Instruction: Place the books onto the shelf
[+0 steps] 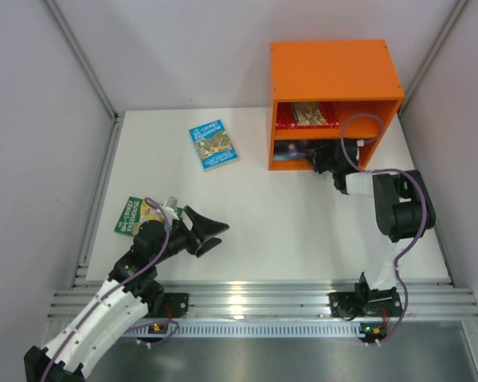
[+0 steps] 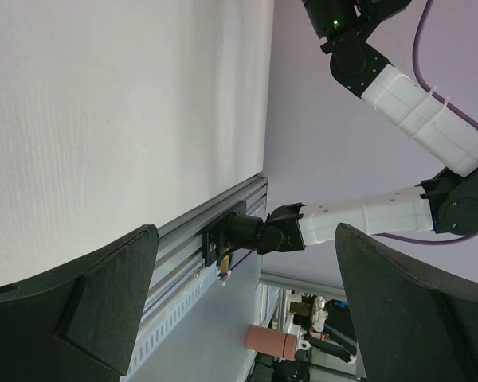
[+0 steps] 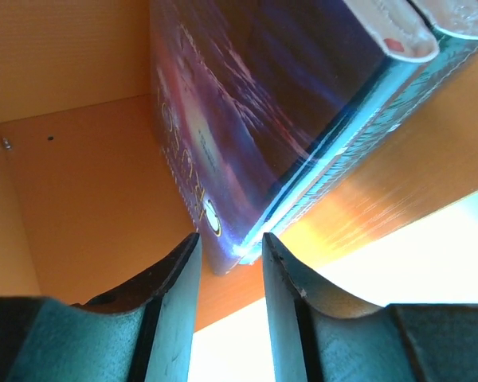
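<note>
writing: cover lettering on the light-blue book (image 1: 213, 144) and the green book (image 1: 130, 215) is too small to read; spine of the dark purple book (image 3: 247, 103) carries pale letters and a round emblem, blurred, unreadable
right hand (image 3: 229, 243): narrow gap, pads against both sides of the dark purple book's lower corner, the teal book (image 3: 386, 99) pressed flat against it (so the pinch takes both)
left hand (image 1: 217, 235): fingers wide apart, holding nothing, over bare desk (image 1: 287, 231)
shelf (image 1: 334, 68): orange, far right of the desk, front facing the arms
upper compartment: red-bordered book (image 1: 305, 116) lying inside
lower compartment: purple and teal books at its left side, right hand reaching in from the front
books on desk: light-blue one lies flat, left of the shelf and well apart from it; green one at the left edge, partly hidden under the left arm
top view only: both loose books, the red-bordered one, the whole shelf
right wrist only: finger contact on the book corner, two separate page edges at the far end
left wrist and top view: rail (image 2: 191, 239) along the desk's near edge and the right arm (image 2: 366, 219) bolted to it
</note>
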### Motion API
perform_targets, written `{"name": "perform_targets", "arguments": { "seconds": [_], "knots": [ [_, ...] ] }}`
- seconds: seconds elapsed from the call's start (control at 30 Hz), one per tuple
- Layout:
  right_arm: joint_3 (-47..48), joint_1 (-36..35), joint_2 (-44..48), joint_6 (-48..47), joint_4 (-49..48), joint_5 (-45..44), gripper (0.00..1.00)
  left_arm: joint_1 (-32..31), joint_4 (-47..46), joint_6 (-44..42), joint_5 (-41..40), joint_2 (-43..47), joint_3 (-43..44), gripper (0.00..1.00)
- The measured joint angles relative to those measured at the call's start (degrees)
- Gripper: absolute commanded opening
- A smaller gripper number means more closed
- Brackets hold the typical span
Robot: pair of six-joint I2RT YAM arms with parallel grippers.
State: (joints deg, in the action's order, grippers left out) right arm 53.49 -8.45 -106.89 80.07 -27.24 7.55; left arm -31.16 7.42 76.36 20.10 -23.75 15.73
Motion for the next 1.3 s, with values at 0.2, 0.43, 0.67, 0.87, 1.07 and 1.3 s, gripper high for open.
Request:
{"name": "perform_targets", "arguments": {
  "seconds": [0.2, 0.43, 0.67, 0.87, 1.07, 1.3],
  "knots": [
    [0.2, 0.0, 0.0, -0.1, 0.7, -0.5, 0.31, 0.0, 0.0, 0.0, -0.2, 0.0, 0.0, 0.97],
    [0.9, 0.0, -0.2, -0.1, 1.4, -0.7, 0.31, 0.0, 0.0, 0.0, -0.3, 0.0, 0.0, 0.97],
    [1.4, 0.0, -0.5, -0.1, 1.6, -0.6, 0.34, 0.0, 0.7, -0.6, -1.1, -0.8, 0.2, 0.96],
    [0.5, 0.0, 1.3, -0.9, 2.1, 1.2, 0.4, 0.0, 6.4, -3.3, -4.1, -5.4, 5.2, 0.96],
    [-6.6, 0.0, 15.0, -4.7, 8.3, 3.4, 0.5, 0.1, 9.0, -6.7, -6.6, -11.5, 12.4, 0.96],
    [-15.1, 0.0, 37.1, -10.5, 14.6, 5.5, 0.79, 2.9, 18.1, -11.3, -15.0, -16.2, 23.5, 0.98]
  ]
}}
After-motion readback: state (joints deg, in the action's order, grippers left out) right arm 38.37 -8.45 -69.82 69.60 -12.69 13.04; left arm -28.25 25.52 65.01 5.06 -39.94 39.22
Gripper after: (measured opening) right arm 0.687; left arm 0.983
